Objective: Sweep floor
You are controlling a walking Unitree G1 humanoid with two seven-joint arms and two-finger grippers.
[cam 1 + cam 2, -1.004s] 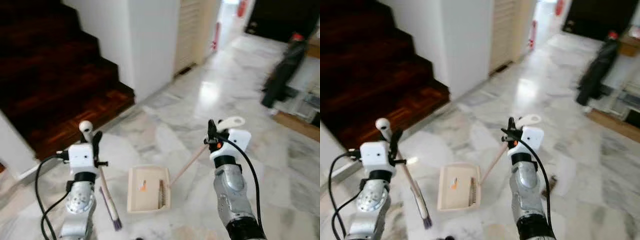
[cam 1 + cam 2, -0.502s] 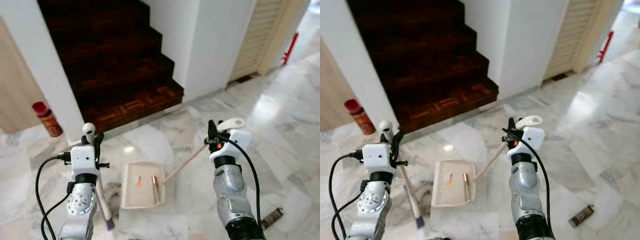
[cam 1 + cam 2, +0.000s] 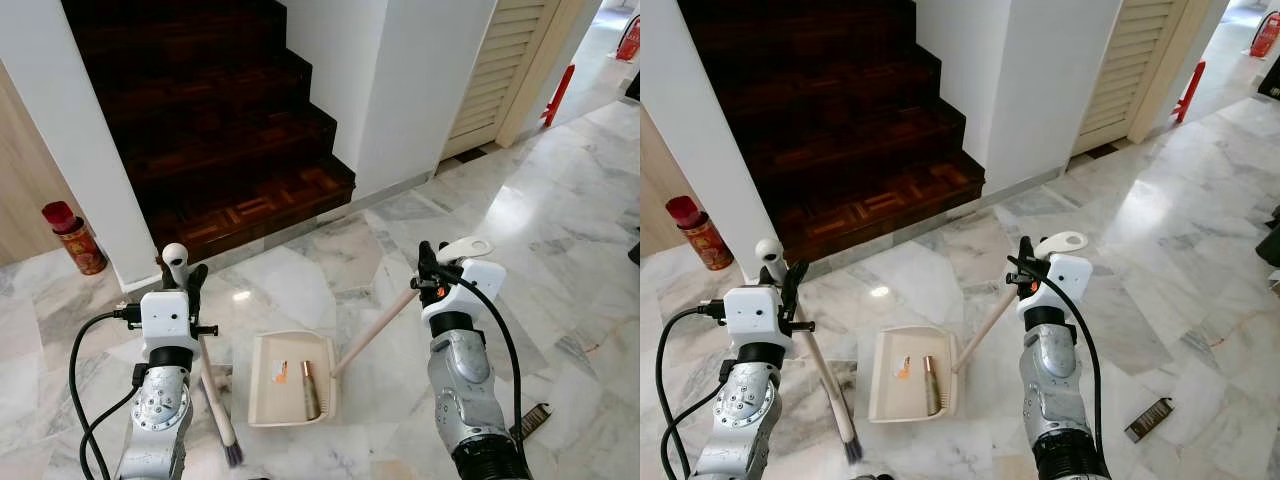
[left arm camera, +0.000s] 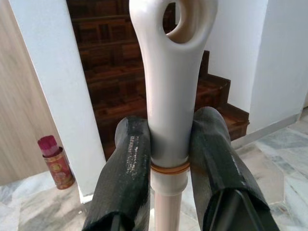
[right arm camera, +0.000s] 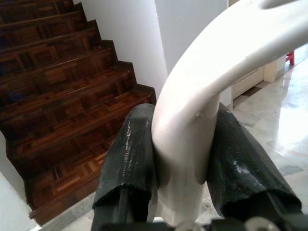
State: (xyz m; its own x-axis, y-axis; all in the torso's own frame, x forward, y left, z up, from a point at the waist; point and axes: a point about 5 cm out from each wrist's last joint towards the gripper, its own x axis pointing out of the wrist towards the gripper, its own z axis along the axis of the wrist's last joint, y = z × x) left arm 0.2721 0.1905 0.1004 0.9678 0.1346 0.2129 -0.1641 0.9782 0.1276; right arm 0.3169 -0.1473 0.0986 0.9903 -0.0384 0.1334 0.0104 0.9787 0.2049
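Standing on the marble floor [image 3: 300,280] before the dark wooden stairs [image 3: 220,130], a red can [image 3: 72,236] sits far left by the wall. The left gripper [image 4: 169,144] is clamped on the broom [image 3: 215,400] handle; the right gripper [image 5: 185,144] is clamped on the dustpan [image 3: 290,380] handle. Debris lies in the pan. Since half a second ago the camera has shifted, and a dark object [image 3: 1148,418] on the floor lies near right.

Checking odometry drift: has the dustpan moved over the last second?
Yes. The dustpan swung left with the robot: earlier past the right end of the bottom stair, now in front of it.
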